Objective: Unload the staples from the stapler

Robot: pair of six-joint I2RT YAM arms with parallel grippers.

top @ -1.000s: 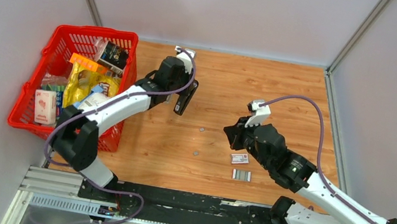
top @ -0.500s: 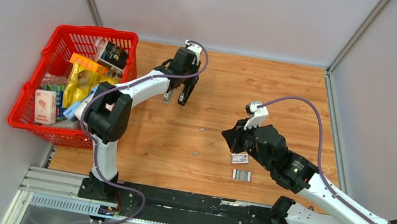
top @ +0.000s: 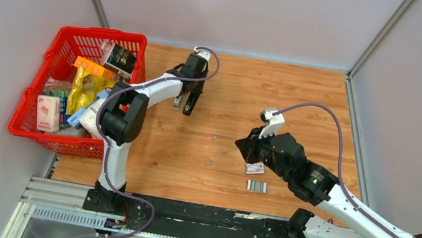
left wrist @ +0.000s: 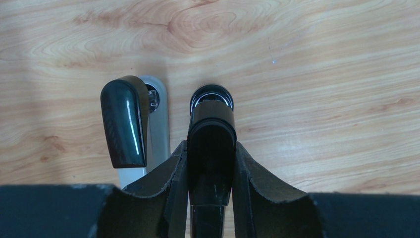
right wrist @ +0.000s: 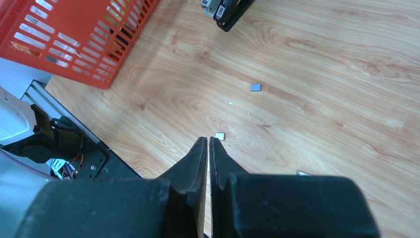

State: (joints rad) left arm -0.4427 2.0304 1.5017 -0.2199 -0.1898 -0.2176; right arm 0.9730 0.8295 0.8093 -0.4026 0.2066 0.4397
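Now L gripper [left wrist: 210, 148] clamps the stapler [left wrist: 212, 124], prob. closed; R gripper [right wrist: 208, 141] pinched shut, empty; staples [top: 256, 186] lie loose on table [top: 299, 101].

From my station, left arm [top: 152, 92] and right arm [top: 363, 221] show white shells, black joints, purple cables [top: 318, 103]; fingers [right wrist: 195, 158] matte black.

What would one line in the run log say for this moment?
left gripper: jaws shut on closed stapler | right gripper: jaws shut, empty | staples: strip plus bits lying on table
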